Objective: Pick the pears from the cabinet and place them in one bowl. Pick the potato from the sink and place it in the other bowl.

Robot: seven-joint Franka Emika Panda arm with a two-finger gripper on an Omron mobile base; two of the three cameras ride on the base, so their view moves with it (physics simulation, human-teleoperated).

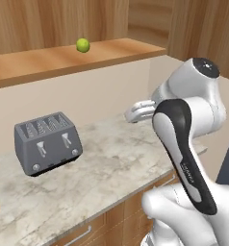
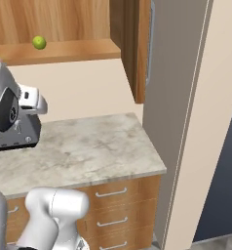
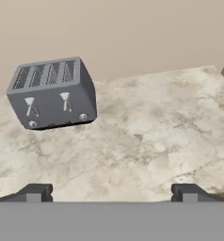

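The claw (image 3: 112, 192) hangs low over the marbled desk (image 3: 147, 136), its two dark tips spread wide apart with nothing between them. In the left base view it (image 1: 135, 113) juts out from the folded arm toward the back wall, well below the cabinet shelf.

Next out, on the desk, stands a grey toaster (image 3: 52, 93), to the left of the claw's line and apart from it. It is no part of the job, so the arm should pass it with room to spare.

Farthest and highest is the lime (image 1: 82, 45), bright yellow-green, sitting alone on the open cabinet (image 1: 63, 60) shelf near its front edge; the right base view shows it (image 2: 39, 42) left of the cabinet's side wall.

The step in hand looks like the reach for that lime. To do it well, I judge the arm should rise first, then go in level with the shelf, tips kept wide, centring the fruit before closing. A round lime near the edge may roll if nudged, so come straight on, slowly, and close gently around its middle.
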